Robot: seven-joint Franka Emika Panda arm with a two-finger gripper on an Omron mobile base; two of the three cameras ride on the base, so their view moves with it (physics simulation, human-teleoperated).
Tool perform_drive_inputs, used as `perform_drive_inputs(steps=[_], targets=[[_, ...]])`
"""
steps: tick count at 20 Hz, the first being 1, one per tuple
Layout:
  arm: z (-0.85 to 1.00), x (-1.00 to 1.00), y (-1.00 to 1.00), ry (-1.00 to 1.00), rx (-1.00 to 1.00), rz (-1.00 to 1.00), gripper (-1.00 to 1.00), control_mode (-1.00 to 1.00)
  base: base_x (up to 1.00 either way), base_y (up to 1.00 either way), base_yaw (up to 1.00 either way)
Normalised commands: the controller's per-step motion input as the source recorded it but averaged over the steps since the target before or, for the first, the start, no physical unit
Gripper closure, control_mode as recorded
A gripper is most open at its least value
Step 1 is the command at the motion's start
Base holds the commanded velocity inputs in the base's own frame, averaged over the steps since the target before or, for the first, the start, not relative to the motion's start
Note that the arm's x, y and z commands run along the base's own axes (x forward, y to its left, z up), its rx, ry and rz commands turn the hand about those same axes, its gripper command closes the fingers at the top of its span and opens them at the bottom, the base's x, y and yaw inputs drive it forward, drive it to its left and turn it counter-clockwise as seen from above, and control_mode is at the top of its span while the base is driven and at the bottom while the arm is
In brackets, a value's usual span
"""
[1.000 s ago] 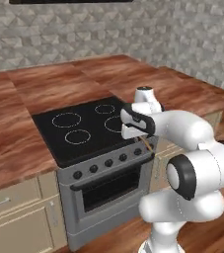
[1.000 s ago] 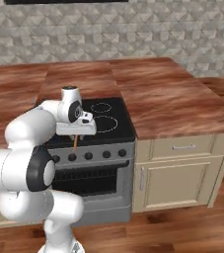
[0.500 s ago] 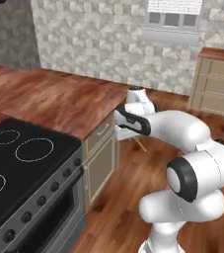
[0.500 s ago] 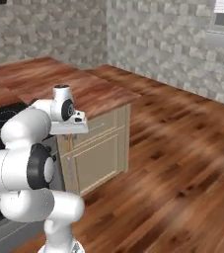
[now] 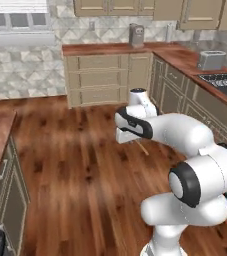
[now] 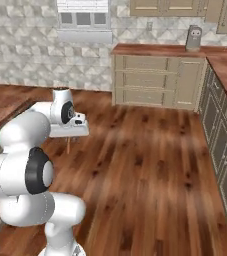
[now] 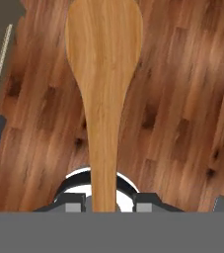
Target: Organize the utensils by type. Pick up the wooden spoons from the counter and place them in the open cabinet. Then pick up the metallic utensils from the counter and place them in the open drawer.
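Wooden spoon in the gripper, above the floor.

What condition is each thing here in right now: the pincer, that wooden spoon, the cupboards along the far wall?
pincer: shut on the wooden spoon's handle, held above the floor.
wooden spoon: gripped, off every surface, bowl end pointing away from the hand.
corner drawers: all shut.
wall cabinets: doors shut.
toaster: standing upright on the counter.

My two base cameras look forward and down from behind the arm, left and right, sharing the wood floor and far cabinets. My hand camera stares closely along the pincer at the floor.
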Motion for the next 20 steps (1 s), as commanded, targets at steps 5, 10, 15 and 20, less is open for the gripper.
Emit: perform_drive_inputs(steps=[5,10,15,20], targets=[[0.00,0.00,0.00,0.00,0.00,0.00,1.00,1.00,0.40,0.00,-0.68],[0.00,0.00,0.00,0.00,0.00,0.00,1.00,1.00,0.79,-0.02,0.11],[0.00,0.00,0.00,0.00,0.00,0.00,1.00,1.00,1.00,-0.01,0.26],[0.00,0.00,0.00,0.00,0.00,0.00,1.00,1.00,1.00,0.00,0.28]])
